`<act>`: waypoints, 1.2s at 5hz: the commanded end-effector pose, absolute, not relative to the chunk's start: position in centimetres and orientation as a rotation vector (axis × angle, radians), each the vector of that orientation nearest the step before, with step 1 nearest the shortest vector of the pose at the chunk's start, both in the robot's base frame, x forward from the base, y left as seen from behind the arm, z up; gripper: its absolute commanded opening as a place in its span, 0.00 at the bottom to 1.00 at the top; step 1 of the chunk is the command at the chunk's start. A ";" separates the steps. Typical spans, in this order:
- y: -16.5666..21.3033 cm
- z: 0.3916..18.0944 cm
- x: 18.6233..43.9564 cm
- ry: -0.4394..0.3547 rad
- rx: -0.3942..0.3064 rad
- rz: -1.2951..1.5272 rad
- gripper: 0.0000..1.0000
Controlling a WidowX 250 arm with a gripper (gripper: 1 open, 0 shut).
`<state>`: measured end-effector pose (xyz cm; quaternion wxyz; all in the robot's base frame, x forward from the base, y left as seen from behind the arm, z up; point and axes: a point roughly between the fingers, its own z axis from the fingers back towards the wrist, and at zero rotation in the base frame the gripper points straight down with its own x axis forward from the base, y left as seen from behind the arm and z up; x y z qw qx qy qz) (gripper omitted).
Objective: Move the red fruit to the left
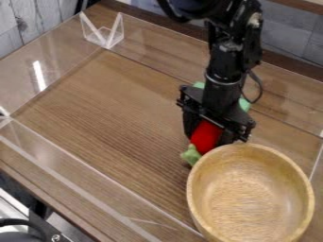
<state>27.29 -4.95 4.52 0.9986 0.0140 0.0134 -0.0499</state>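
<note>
The red fruit (206,135), a small glossy strawberry-like toy, sits between the black fingers of my gripper (212,140), which points straight down and is shut on it. Its light green leafy cap (192,154) pokes out below the fingers, close to the tabletop. The fruit hangs right at the far-left rim of the wooden bowl (194,185). The black arm (229,57) rises behind it to the upper right.
The wooden table (101,113) is ringed by low clear plastic walls (38,142). A clear plastic stand (101,33) sits at the back left. The large bowl fills the front right corner.
</note>
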 end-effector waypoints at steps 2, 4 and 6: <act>-2.4 11.8 28.1 -0.106 0.006 -0.086 0.00; -0.6 13.7 28.1 -0.115 -0.006 -0.103 0.00; 0.4 13.7 27.5 -0.112 -0.008 -0.064 0.00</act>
